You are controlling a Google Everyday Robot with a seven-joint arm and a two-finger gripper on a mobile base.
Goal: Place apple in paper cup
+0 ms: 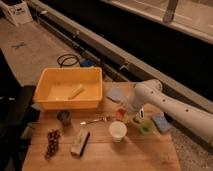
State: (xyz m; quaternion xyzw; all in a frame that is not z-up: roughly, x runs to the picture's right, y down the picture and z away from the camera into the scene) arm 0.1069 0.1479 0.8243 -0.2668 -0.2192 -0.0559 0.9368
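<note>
The apple (pixel 120 114), small and orange-red, sits on the wooden table (pixel 150 155) just behind the white paper cup (pixel 118 131), which stands upright with nothing showing inside. My gripper (pixel 130 113) hangs from the white arm (pixel 170 105) that reaches in from the right. It is low over the table, right beside the apple on its right. Whether it touches the apple does not show.
A yellow bin (pixel 60 102) holding a pale yellow item (pixel 76 91) stands at the back left. A dark grey cup (pixel 63 117), a grape bunch (pixel 52 142), a spoon (pixel 95 120), a brush-like item (pixel 80 143), a green object (pixel 144 126), a blue sponge (pixel 161 123) and a blue cloth (pixel 116 95) lie around.
</note>
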